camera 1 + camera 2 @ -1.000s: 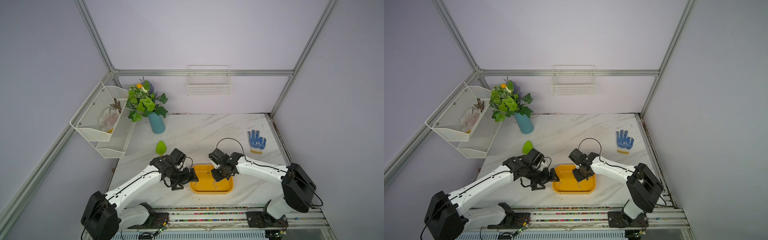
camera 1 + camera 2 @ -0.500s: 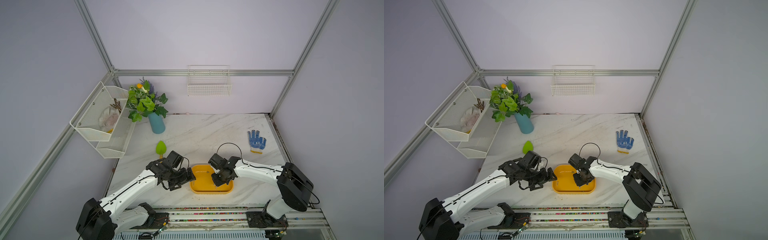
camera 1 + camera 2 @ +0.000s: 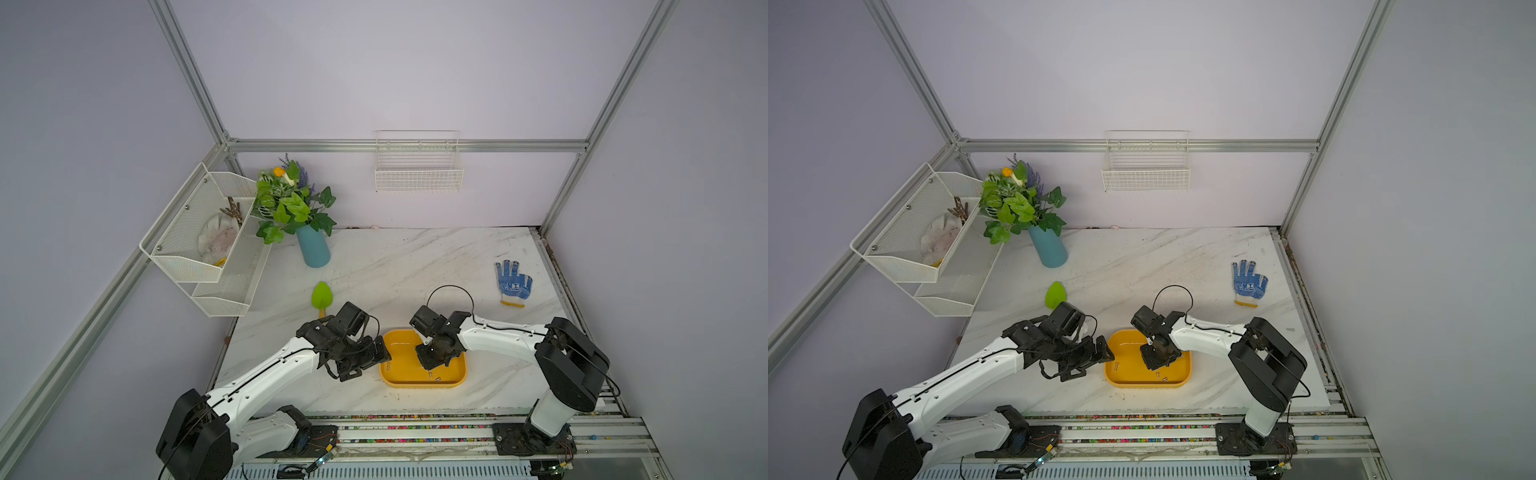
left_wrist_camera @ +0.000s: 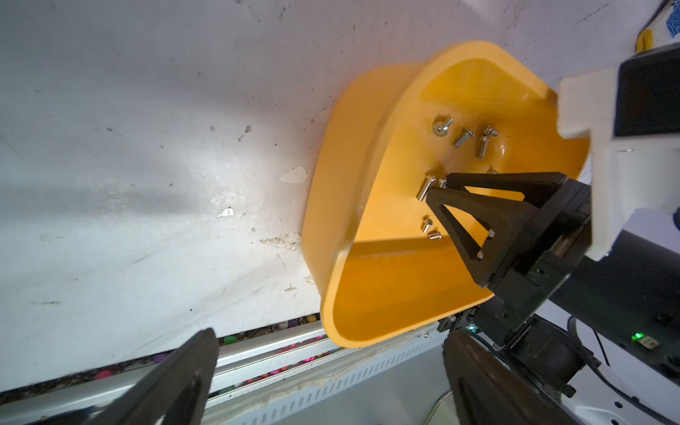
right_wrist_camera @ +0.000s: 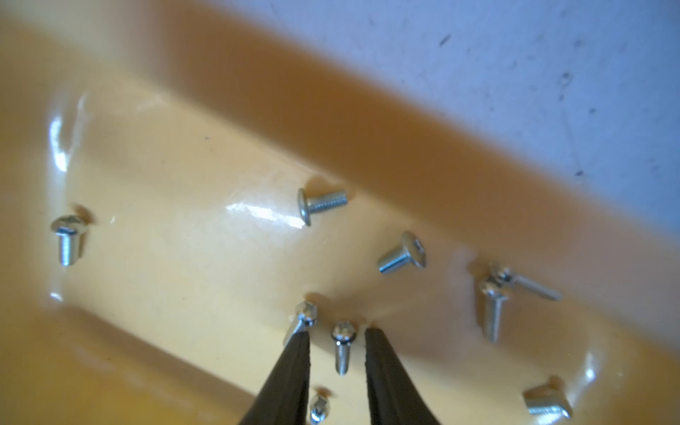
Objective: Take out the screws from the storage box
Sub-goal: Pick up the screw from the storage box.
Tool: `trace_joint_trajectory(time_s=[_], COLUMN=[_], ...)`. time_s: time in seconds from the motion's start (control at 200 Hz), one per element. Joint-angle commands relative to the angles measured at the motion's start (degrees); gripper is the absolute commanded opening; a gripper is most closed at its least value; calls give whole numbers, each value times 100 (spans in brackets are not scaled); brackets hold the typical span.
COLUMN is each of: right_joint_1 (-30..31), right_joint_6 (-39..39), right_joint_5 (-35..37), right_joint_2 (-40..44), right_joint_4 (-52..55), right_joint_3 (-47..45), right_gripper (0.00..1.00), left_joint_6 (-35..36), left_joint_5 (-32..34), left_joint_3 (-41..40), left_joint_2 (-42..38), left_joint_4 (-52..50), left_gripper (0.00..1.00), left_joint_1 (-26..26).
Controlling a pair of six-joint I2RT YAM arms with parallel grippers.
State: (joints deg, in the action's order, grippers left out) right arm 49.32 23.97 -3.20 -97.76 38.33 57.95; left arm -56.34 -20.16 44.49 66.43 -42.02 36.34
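right gripper (image 5: 337, 333) inside yellow box (image 3: 409, 383) near counter (image 3: 374, 270) front edge, jaws narrowly apart straddling one screw (image 5: 342, 349), left gripper (image 3: 372, 359) wide open, empty, beside box

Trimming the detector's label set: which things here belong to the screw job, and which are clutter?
Job: screws, storage box, right pincer.
Clutter: blue glove, flower vase, green leaf, wire baskets.

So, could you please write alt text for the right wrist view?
The right gripper, jaws apart, straddles one small screw lying on the floor of the yellow storage box. Several other screws lie scattered around it.
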Motion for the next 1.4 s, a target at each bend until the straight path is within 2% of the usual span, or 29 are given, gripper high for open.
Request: trace_joint_trajectory(time_s=[0.0,0.135,0.465,0.69,0.89,1.205,1.395], right_joint_1=[64,112,174,173,141,122,120], right_joint_6=[-46,-63,-126,-131,-145,-198,-217], right_joint_5=[198,343,858,960,1172,1017,948], right_joint_2=[-147,-97,415,35,-63,-358,-527], right_joint_4=[105,105,147,303,351,237,115], right_joint_3=[-78,-179,224,632,599,838,678], right_gripper=[27,25,31,34,34,33,31], left_joint_6=[61,46,14,-36,-33,-11,-9], left_joint_5=[118,135,222,255,276,214,230], left_joint_3=[-304,-342,-415,-432,-535,-589,-608], left_joint_2=[-51,-122,-225,-264,-284,-166,-200], left_joint_4=[-90,-93,-29,101,134,256,256], left_gripper=[100,100,100,100,100,100,100], left_joint_1=[-21,-21,-17,-17,-21,-30,-30])
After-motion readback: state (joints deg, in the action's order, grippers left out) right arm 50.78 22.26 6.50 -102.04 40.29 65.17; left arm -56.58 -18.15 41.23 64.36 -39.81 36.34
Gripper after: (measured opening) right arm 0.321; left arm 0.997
